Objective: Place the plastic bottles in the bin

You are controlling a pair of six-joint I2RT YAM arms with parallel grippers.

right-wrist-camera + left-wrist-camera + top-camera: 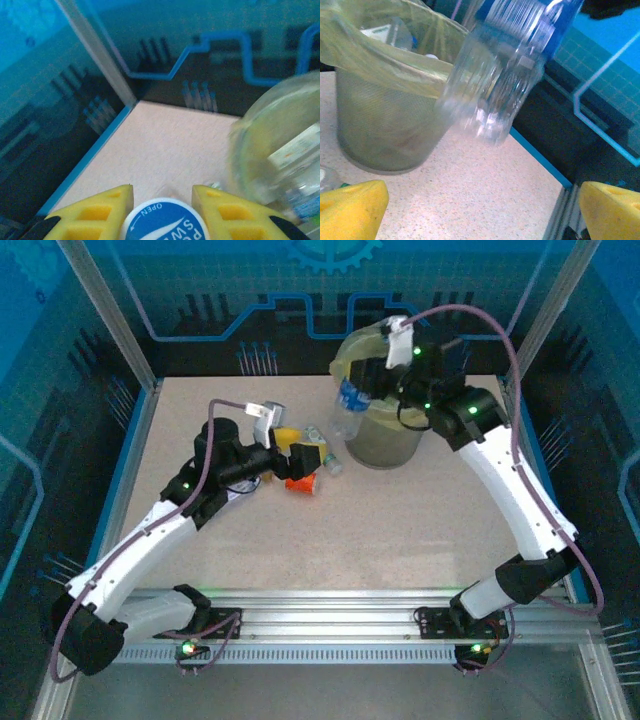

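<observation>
Cool blue cast, even light, faint shadows; the bottle [492,95] looks blurred, perhaps by motion.

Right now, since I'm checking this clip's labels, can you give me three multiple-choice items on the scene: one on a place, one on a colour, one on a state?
1. Where is the blue-labelled bottle relative to the bin?
A) lying inside it
B) up in the air beside it
C) lying far from it, at the near edge

2. What colour is the cap between the right gripper's fingers?
A) red
B) green
C) blue

3. How does the left gripper stand?
A) open, holding nothing
B) shut on a bottle
C) shut on the bin's bag

Answers:
1 B: the bottle hangs next to the bin's wall, not inside.
2 C: the right wrist view shows a blue cap.
3 A: its yellow fingers stand wide apart around nothing.
</observation>
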